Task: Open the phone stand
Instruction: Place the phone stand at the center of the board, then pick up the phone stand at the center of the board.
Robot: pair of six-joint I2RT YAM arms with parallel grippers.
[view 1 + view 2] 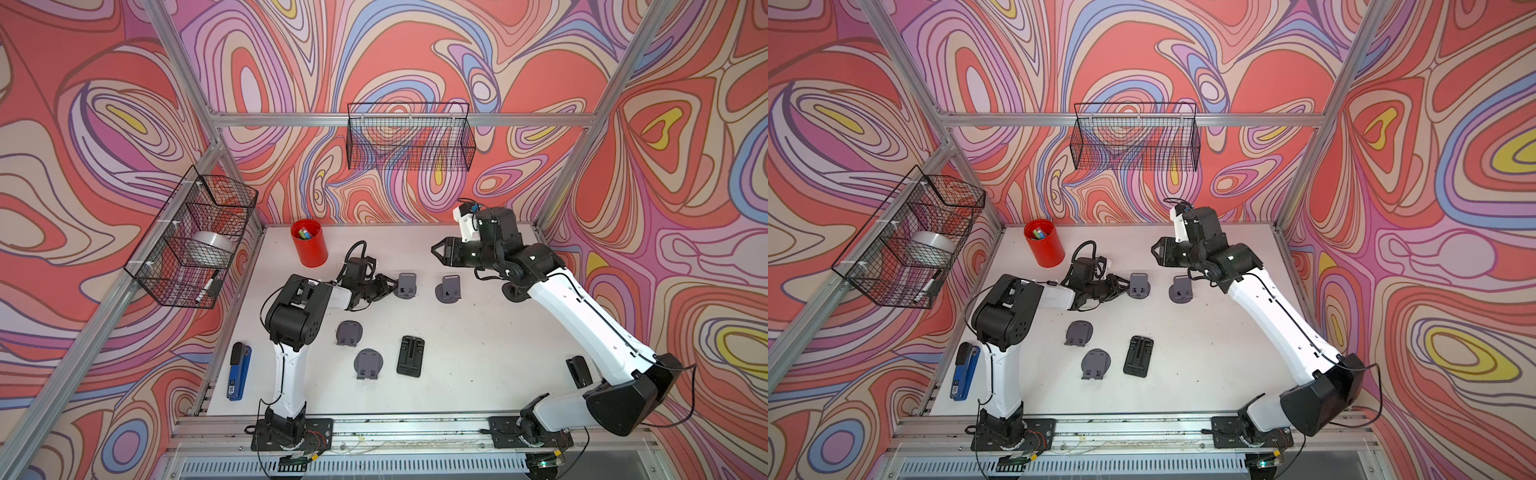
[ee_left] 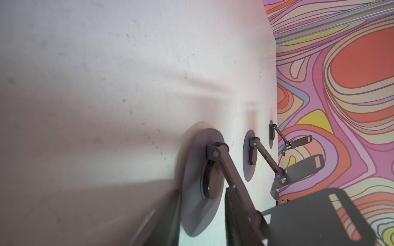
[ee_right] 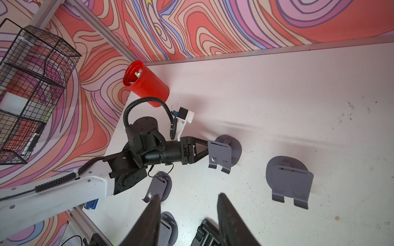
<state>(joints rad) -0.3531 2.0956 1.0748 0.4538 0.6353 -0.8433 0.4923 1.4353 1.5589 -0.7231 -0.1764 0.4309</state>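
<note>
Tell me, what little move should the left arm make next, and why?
Probably draw the left pincer straight back from the gray phone stand. That stand already sits unfolded, plate raised on its arm, and the jaws look parted beside it, so backing off gently should leave it standing.

White table (image 1: 478, 353): phone stands (image 1: 406, 285), cup (image 1: 309, 243), stapler (image 1: 239, 370)

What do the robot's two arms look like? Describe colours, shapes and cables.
The left arm and right arm have white tapered links and bulky black joint housings. Thin black cables run along them; a ribbed black hose loops at the left wrist. The jaws are black triangular frames.
</note>
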